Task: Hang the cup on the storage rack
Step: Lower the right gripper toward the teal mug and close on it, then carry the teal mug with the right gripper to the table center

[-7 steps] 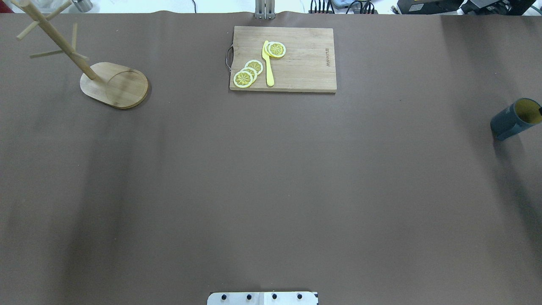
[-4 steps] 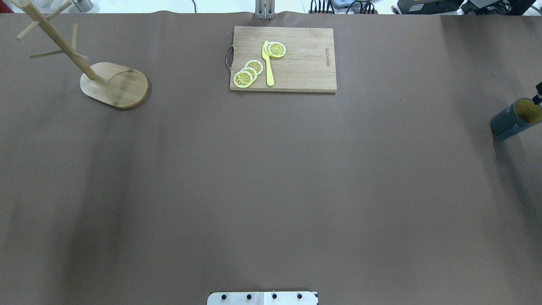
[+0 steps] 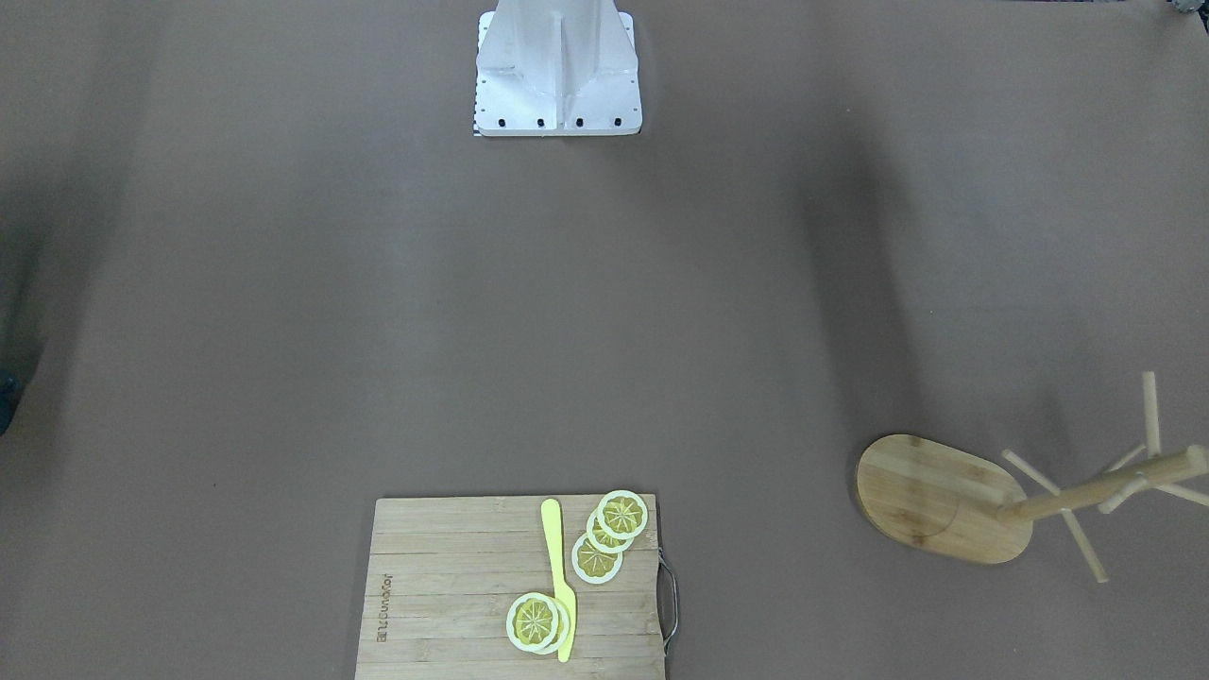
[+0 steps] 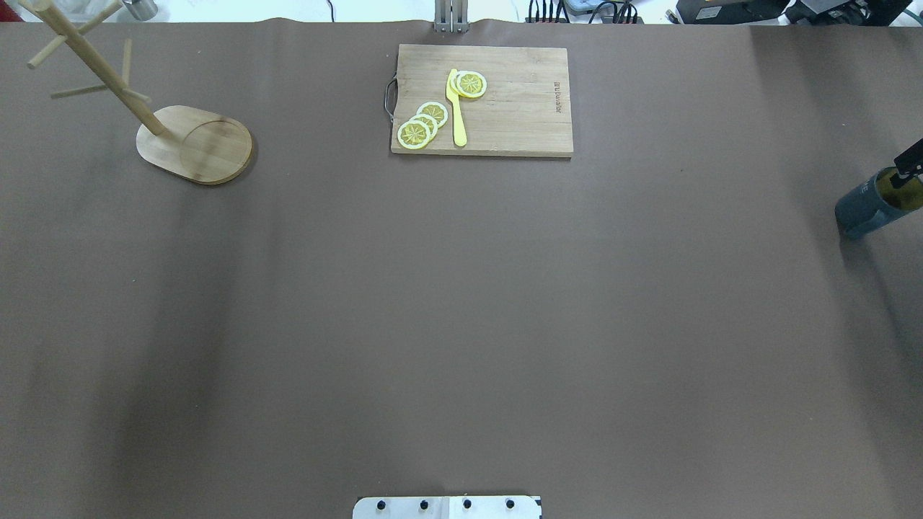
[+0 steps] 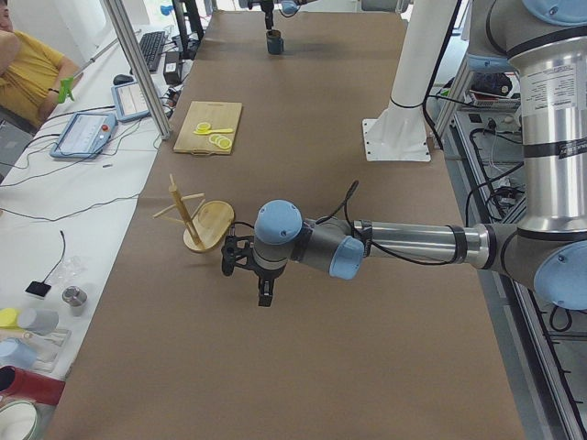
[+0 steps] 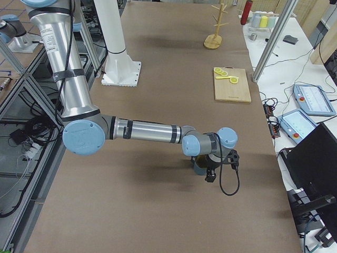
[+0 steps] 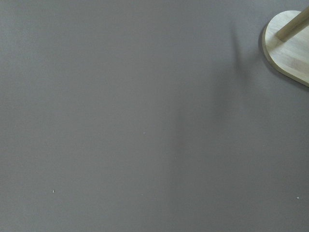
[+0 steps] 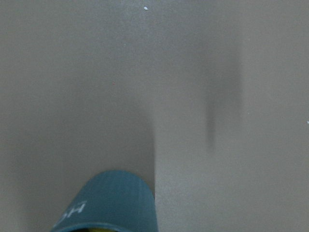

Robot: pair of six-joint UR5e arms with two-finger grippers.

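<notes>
The dark teal-blue cup stands at the table's far right edge, its yellowish mouth facing up; it also shows in the right wrist view, with white lettering. My right gripper shows only as a dark fingertip at the cup's rim; in the exterior right view it hangs over the cup. It is open; I cannot tell whether it is beginning to close. The bamboo storage rack stands far left, empty. My left gripper hovers near the rack; it is open.
A wooden cutting board with lemon slices and a yellow knife lies at the far middle. The robot's white base plate is at the near edge. The rack's base shows in the left wrist view.
A dark tip of my right gripper has come in from the right edge and now sits over the cup's rim. The cup and rack have not moved.
</notes>
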